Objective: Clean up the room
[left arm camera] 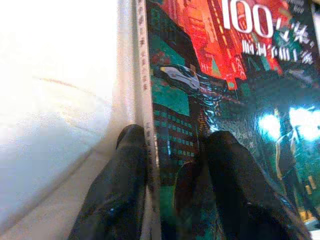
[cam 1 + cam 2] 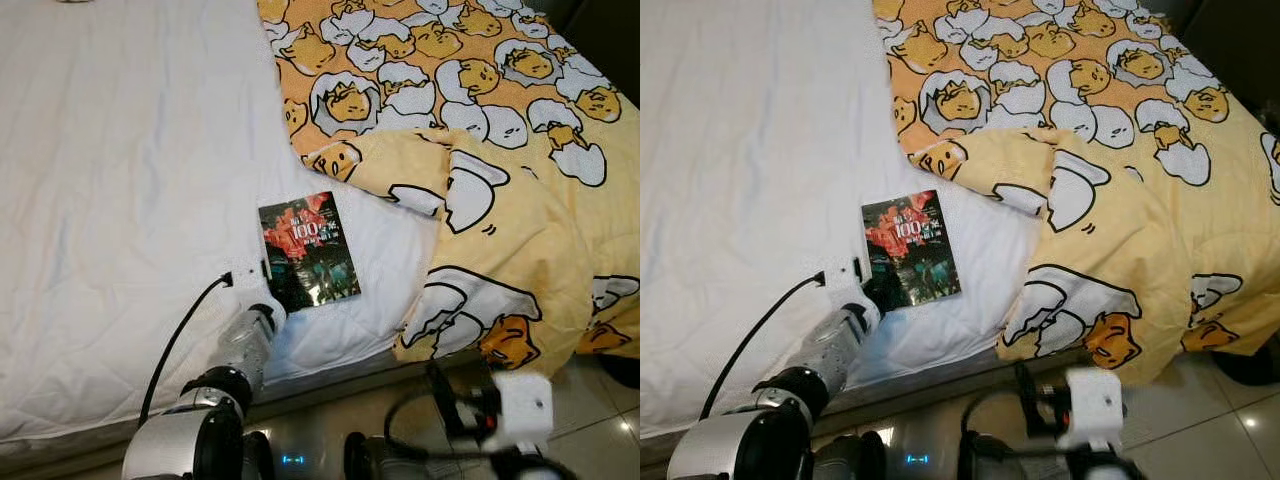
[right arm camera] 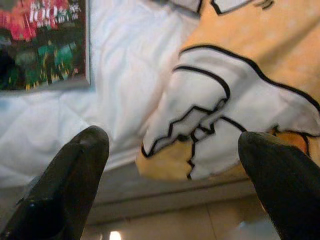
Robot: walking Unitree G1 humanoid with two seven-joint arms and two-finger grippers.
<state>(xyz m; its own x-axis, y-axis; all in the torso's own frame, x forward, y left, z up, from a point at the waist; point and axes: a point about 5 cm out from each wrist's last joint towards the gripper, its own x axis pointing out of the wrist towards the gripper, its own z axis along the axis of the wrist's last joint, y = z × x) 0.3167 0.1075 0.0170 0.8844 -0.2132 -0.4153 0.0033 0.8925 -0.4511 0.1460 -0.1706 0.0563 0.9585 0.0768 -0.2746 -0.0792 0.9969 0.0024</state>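
Left gripper (image 1: 175,165) open around left edge of book (image 2: 309,250) on bed (image 2: 120,180), for lifting; right gripper (image 3: 172,165) spread, idle.

Left arm extended forward, left end effector (image 1: 172,165) fingers partly open, right end effector (image 3: 172,165) held low, fingers spread apart

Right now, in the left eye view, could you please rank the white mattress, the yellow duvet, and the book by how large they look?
1. white mattress
2. yellow duvet, nearly as large
3. book, smallest by far, its spine edge between the left gripper's open fingers
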